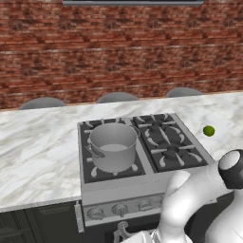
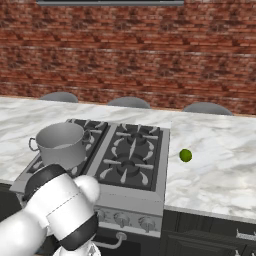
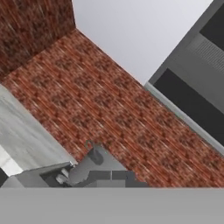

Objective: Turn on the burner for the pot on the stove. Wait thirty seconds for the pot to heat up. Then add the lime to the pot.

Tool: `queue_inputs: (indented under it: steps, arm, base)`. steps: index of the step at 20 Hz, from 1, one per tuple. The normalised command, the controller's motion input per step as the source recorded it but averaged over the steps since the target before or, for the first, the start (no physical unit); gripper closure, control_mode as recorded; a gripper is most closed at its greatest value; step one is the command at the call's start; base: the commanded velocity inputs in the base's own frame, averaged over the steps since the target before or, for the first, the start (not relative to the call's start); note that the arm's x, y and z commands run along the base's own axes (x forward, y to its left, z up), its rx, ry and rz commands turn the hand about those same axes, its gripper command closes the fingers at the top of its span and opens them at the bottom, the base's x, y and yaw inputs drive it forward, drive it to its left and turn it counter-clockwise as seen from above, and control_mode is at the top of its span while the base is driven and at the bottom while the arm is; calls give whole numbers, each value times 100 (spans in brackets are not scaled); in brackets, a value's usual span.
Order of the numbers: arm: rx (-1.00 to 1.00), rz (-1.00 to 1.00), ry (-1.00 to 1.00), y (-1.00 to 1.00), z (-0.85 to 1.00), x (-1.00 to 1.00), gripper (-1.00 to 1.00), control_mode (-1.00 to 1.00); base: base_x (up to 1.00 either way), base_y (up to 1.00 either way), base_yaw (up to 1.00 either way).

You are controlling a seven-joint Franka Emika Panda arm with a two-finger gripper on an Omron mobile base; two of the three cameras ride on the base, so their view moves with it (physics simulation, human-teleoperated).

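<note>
Pot (image 1: 113,145) on the stove (image 1: 182,137), lime (image 1: 209,131) off to the side

My jaws are pressed together on nothing; my own arm hides some front knobs (image 1: 120,209).

The arm's white elbow (image 1: 190,199) covers the right end of the stove's (image 1: 142,190) knob row in the left base view. In the right base view the arm hides the stove's near left corner and the foot of the pot (image 2: 61,145). Three grey rounded shapes (image 1: 117,97) behind the table (image 1: 38,142) show their tops alone.
</note>
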Motion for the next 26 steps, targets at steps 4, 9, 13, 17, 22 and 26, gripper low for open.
queue_inputs:
  steps: [4, 9, 13, 17, 22, 26]
  arm:
    - [0, -7, 0, -18, 98, -17, 100, -100]
    - [1, 0, 0, -4, 96, 0, 100, -100]
    - [9, 0, 14, -10, 84, 0, 100, -100]
    - [14, 0, 26, -13, 74, 1, 100, -100]
    - [9, -1, 30, -13, 56, 19, 100, -100]
    - [5, 0, 12, -18, 6, 9, 100, -100]
  base:
    - [0, 0, 0]
    - [0, 0, 0]
    - [0, 0, 0]
    - [0, 0, 0]
    - [0, 0, 0]
    - [0, 0, 0]
